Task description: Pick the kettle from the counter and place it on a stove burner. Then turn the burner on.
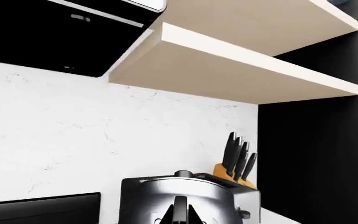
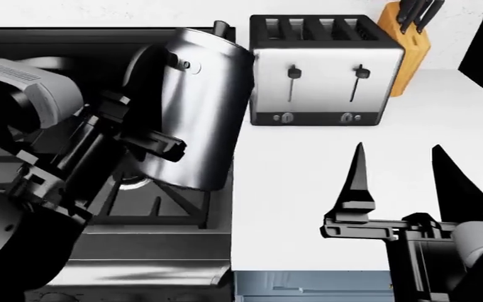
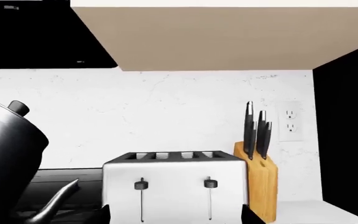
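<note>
I see the counter (image 2: 309,189) as the broadest thing in my head view: a flat, plain white worktop, matte and unmarked, with a strip of pale blue cabinet front along its near edge. To its left sits the black range (image 2: 99,38), its dark cast-iron grate (image 2: 161,204) forming angular bars over a brushed silver front lip. Behind them rises a white, faintly veined backsplash (image 3: 166,107), with pale beige shelves (image 1: 241,60) overhead.

The kettle (image 2: 195,107) is a tall cylinder of polished dark steel, glossy with streaked highlights, and it tilts, its knobbed lid leaning away from me. It hangs above the right side of the range, next to the counter's edge, clear of the grate below it. My left gripper (image 2: 145,148) is pressed against the kettle's left side, its black fingers clamped at the handle region; the exact contact is hidden by the wrist.

The toaster (image 2: 326,69) is boxy chrome with four slots and two black levers, standing just right of the kettle. Beside it stands a wooden knife block (image 2: 405,44) with black handles.

My right gripper (image 2: 397,179) hovers over bare counter, well apart from the kettle, its two tapered black fingers spread wide and holding nothing.
</note>
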Controlling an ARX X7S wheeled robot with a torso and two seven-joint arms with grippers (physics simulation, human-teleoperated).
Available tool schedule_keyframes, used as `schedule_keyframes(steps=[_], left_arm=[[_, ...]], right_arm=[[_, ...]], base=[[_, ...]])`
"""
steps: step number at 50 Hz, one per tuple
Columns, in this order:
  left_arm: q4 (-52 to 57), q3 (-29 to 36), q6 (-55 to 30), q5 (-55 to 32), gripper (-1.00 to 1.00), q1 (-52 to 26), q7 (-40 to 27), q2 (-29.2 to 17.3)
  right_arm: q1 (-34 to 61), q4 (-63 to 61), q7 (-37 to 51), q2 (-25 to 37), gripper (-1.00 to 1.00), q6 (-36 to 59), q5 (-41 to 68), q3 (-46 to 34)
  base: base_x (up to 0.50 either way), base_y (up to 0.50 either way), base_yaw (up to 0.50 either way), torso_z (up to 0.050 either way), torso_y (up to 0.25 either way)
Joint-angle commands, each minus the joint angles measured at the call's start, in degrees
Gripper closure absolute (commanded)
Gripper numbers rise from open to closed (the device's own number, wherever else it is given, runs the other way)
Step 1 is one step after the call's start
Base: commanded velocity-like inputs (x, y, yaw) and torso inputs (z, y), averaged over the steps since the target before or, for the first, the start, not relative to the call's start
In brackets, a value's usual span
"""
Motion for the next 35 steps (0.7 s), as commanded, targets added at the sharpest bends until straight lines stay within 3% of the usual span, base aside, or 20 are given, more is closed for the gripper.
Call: schedule_keyframes(steps=[1, 24, 26, 35], left_arm=[[-0.28, -1.12, 0.45, -0.32, 1.00, -0.65, -0.82, -0.49], [-1.01, -0.50, 0.97, 0.11, 1.00, -1.08, -1.50, -0.91], [-1.28, -0.10, 1.02, 0.44, 1.00, -1.29, -1.56, -0.77], [-5.54, 4.71, 0.86, 3.77, 1.00, -6.70, -1.72, 1.78]], right_arm=[[0.68, -0.32, 1.14, 0.81, -1.00, 1.38, -0.21, -1.14], [0.98, -0.39, 2.57, 2.03, -1.00, 1.60, -0.01, -2.14], [-0.02, -0.02, 1.65, 1.90, -1.00, -1.50, 0.33, -1.80], [-0.94, 0.94, 0.98, 1.96, -1.00, -4.51, 1.67, -1.05]], base=[[0.00, 0.50, 0.00, 0.000, 0.000], [0.00, 0.50, 0.00, 0.000, 0.000], [0.09, 0.50, 0.00, 0.000, 0.000], [0.00, 0.00, 0.00, 0.000, 0.001]])
